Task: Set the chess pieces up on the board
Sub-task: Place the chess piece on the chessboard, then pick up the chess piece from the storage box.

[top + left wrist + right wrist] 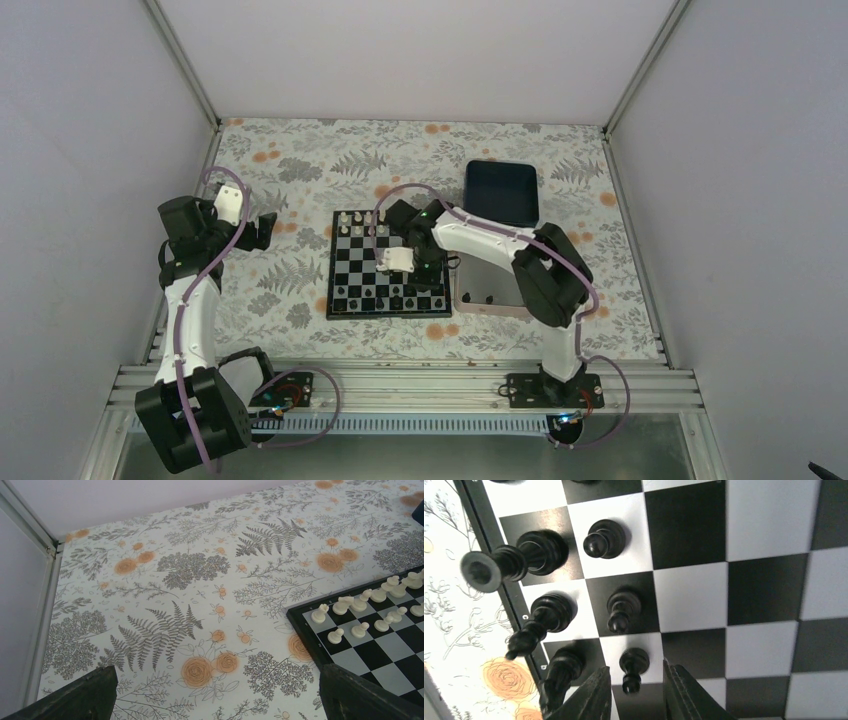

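Now our right claw stands parted around a black pawn, upright on the board and untouched. Other black pieces line its 6 o'clock edge. Two dark bits in the silver tray at 3 o'clock look left to place. Our left claw gapes, empty.

I see plain pale walls around a surface covered in fern-and-orange-flower print, with metal rails along its near edge.
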`<state>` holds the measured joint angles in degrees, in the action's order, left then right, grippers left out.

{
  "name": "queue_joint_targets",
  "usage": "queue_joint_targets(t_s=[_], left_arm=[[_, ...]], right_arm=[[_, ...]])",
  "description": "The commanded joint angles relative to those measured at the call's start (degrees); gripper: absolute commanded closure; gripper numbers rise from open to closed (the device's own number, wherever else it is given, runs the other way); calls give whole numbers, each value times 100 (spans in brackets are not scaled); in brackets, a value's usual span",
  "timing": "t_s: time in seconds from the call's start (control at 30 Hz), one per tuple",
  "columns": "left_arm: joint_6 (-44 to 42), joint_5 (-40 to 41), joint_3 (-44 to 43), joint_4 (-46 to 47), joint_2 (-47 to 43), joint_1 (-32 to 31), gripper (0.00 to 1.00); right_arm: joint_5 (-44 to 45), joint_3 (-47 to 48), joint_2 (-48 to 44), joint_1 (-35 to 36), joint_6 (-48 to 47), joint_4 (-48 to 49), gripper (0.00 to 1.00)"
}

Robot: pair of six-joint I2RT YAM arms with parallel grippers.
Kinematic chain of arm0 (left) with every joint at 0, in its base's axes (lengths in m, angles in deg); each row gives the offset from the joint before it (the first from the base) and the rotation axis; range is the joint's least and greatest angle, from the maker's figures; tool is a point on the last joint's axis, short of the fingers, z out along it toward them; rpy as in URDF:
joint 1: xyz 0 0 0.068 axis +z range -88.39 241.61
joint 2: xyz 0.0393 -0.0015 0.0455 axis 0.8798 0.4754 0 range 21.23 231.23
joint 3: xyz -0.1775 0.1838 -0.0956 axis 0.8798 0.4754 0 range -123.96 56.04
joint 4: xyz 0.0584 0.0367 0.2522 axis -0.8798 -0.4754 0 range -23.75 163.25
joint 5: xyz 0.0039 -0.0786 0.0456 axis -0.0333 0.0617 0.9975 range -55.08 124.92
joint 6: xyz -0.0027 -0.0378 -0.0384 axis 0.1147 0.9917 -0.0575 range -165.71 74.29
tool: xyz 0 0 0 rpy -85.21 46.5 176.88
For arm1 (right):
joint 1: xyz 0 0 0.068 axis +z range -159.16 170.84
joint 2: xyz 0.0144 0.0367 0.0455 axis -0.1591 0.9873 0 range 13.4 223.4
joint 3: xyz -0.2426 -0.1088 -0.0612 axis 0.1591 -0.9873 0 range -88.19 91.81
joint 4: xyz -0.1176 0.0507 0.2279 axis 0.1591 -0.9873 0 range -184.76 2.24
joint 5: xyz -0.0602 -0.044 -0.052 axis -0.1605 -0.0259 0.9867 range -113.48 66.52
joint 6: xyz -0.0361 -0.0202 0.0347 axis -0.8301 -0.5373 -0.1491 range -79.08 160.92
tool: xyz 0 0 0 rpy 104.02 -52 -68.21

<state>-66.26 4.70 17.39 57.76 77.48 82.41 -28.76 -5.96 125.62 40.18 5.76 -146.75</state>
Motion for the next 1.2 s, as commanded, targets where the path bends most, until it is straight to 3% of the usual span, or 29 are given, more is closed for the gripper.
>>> queue_joint_targets(t_s=[0.0,0.23,0.5,0.77,1.17], left_arm=[[-80,-63,16,20,12,30,0],[-80,-57,11,11,5,30,0],[-80,-87,13,31,40,38,0],[-76,-105,-2,23,46,39,0],[-70,-75,-2,3,47,36,0]], right_arm=[[46,63,-544,-184,69,-83,69],[91,-84,-1132,-750,42,-144,65],[152,-993,-2056,-1581,-34,-96,62],[-130,-1800,-2130,-1638,51,31,59],[-588,-2065,-1881,-1537,16,169,60]])
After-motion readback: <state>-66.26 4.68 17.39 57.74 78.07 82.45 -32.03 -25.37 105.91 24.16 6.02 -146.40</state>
